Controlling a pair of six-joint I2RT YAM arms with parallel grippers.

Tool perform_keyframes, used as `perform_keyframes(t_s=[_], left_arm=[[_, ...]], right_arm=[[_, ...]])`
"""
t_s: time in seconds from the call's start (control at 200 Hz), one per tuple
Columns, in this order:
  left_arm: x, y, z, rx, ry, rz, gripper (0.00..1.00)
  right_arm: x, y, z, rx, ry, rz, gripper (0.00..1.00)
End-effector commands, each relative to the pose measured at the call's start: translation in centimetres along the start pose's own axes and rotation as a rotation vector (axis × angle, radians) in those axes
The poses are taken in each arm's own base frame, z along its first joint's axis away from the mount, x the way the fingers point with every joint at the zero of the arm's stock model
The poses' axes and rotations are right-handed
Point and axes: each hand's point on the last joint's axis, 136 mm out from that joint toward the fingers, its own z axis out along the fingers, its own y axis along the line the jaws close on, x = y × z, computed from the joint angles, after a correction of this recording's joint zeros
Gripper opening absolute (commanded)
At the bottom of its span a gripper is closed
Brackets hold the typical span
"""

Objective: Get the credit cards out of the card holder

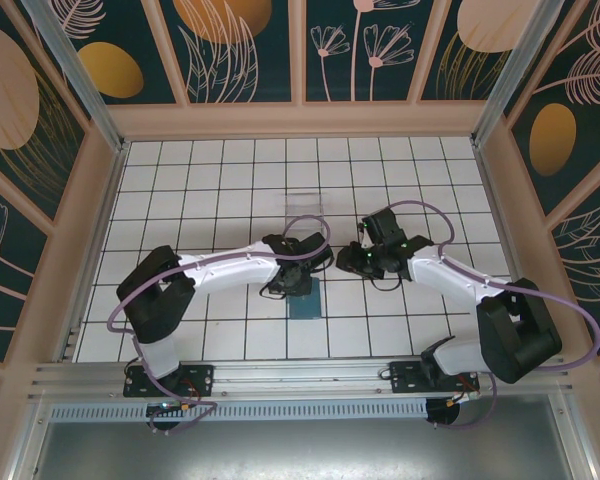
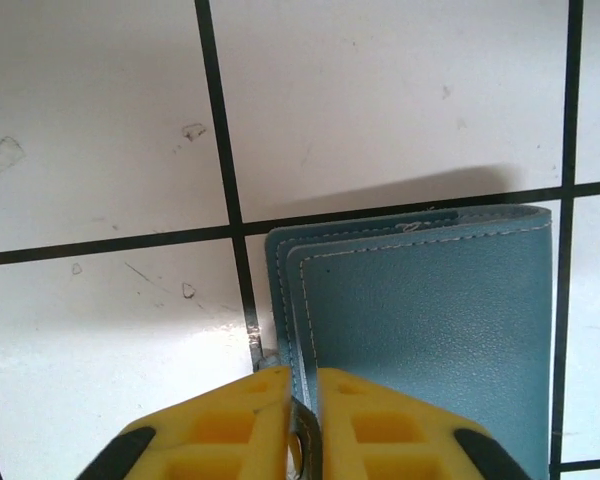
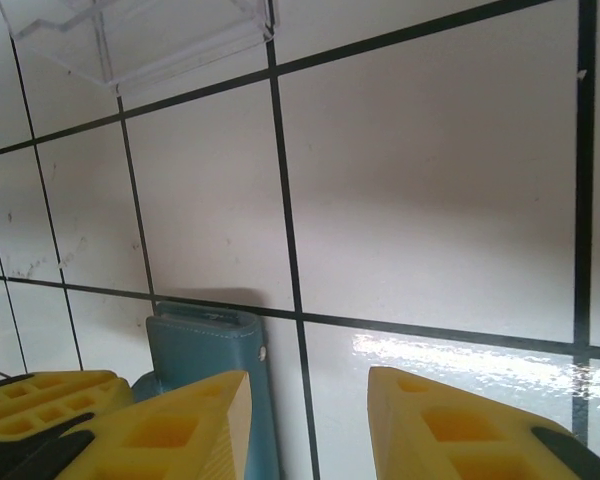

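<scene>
The slate-blue card holder [image 1: 306,298] lies folded on the white tiled floor near the middle. In the left wrist view my left gripper [image 2: 302,425] has its yellow fingers pressed together on the left stitched edge of the card holder [image 2: 430,310]. My right gripper [image 3: 310,430] stands open just right of the card holder [image 3: 205,350], with bare tile between its fingers. From above, the left gripper [image 1: 298,277] sits over the holder's far end and the right gripper [image 1: 350,259] is close beside it. The credit cards are hidden.
A clear plastic box [image 1: 305,205] stands on the tiles behind both grippers and shows at the upper left of the right wrist view [image 3: 140,35]. Wooden walls [image 1: 300,120] bound the tiled floor on three sides.
</scene>
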Motion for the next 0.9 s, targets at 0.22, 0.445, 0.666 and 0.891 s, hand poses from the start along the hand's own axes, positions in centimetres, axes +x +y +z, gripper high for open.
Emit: perform_keyframes(t_s=[0.22,0.445,0.666,0.891], left_arm=[[-1.2,-0.4,-3.5,0.082,-0.093,-0.006,0.02],[-1.8,-1.0,-5.4,0.148,-0.128,-0.026,0.0],[-1.7,-1.3,-5.6,0.169,-0.121,-0.03,0.0],[-1.9,-1.4,-6.2,0.186,-0.132,-0.034,0.0]], right_arm=[[2.0,2.8,1.0,-0.035,0.077,-0.051,0.4],[2.9,4.7,1.4,-0.109,0.113,-0.064,0.58],[3.9,5.4,2.3,-0.14,0.156,-0.071,0.72],[4.9,5.9,3.5,-0.153,0.197,-0.076,0.82]])
